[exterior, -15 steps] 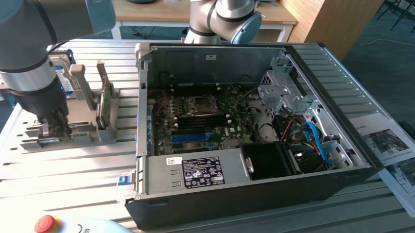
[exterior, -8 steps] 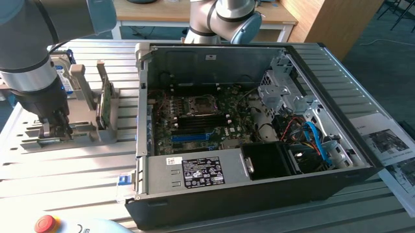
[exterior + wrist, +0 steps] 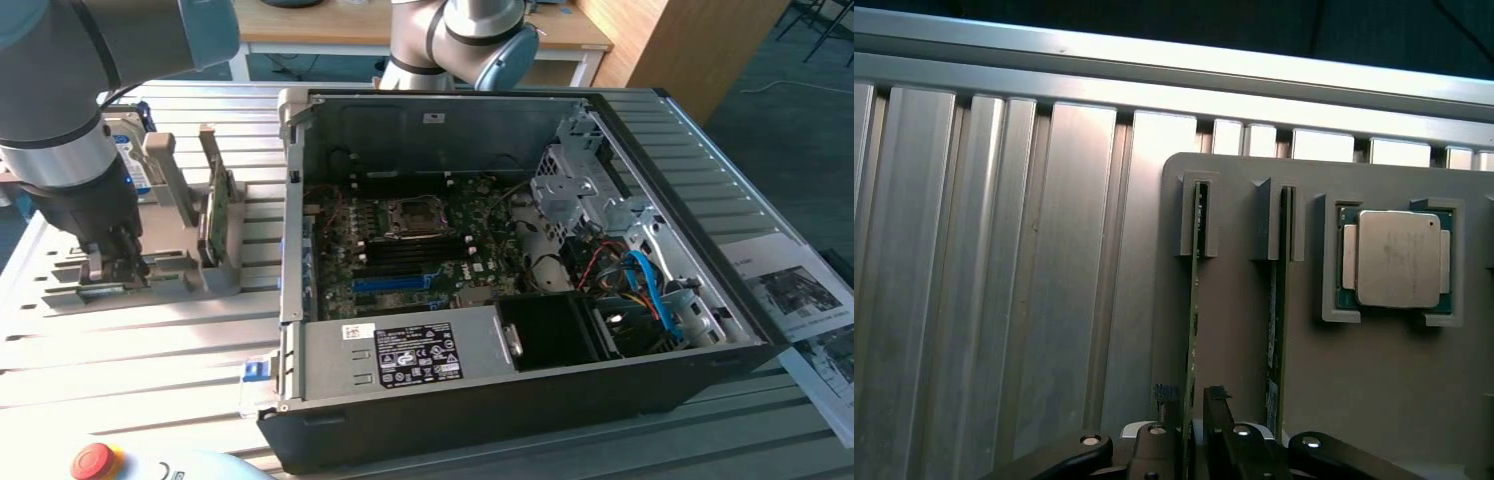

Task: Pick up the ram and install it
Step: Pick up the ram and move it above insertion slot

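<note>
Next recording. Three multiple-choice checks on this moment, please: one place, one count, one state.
1. Where is the gripper? A down at the grey holder beside the computer case; B inside that case; C raised clear of everything.
2. How many thin green boards stand on edge in the holder's slots? A one; B two; C four.
3. The gripper's jaws are: A shut, empty; B open astride the ram stick; C clamped tight on it.
Key: 1A, the exterior view has it at the holder; 2B, two edges in the wrist view; 3B, a finger each side, gaps showing.
</note>
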Available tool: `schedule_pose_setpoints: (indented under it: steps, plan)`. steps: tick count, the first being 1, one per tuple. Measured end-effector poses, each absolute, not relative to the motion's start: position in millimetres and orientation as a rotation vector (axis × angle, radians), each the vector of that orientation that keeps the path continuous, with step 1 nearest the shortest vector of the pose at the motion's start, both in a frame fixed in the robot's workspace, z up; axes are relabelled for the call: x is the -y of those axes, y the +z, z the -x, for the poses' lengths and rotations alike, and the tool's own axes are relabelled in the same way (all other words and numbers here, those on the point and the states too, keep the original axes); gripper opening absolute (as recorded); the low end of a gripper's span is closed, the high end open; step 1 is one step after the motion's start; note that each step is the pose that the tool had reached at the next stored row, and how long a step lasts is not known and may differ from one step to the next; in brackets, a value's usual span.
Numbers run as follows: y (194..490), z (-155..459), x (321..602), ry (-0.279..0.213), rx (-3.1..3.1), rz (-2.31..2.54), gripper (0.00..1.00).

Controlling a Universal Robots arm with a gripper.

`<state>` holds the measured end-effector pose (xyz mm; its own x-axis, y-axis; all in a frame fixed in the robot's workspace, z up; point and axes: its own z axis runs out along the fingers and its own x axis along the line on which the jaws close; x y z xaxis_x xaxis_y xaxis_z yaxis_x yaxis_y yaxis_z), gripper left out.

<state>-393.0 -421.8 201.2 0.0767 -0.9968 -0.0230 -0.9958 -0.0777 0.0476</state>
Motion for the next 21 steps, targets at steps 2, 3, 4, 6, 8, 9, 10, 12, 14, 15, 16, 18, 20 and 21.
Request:
schedule_pose_setpoints:
  steps: [2,3,4,6,8,9,10,12,14,15,16,18,20,21]
  plan:
    - [201.5,393.0,421.8,-0.077,2.12,-2.291,0.24]
    - [201.6,393.0,421.8,-0.077,2.12,-2.291,0.24]
    - [201.6,393.8,421.4,-0.077,2.12,-2.291,0.24]
    - [201.6,394.1,421.4,-0.077,2.12,-2.291,0.24]
    - [201.5,394.5,421.3,-0.077,2.12,-2.291,0.24]
    - [201.5,394.6,421.3,-0.077,2.12,-2.291,0.24]
    - [201.5,394.9,421.3,-0.077,2.12,-2.291,0.24]
    - [201.5,395.0,421.3,-0.077,2.12,-2.291,0.24]
    - [201.6,394.9,421.3,-0.077,2.12,-2.291,0.24]
    - [201.6,394.9,421.3,-0.077,2.12,-2.291,0.24]
    - [201.6,394.9,421.3,-0.077,2.12,-2.291,0.24]
    - [201.6,395.0,421.3,-0.077,2.12,-2.291,0.24]
    - [201.5,394.9,421.3,-0.077,2.12,-2.291,0.24]
    - [201.6,394.9,421.3,-0.077,2.12,-2.291,0.24]
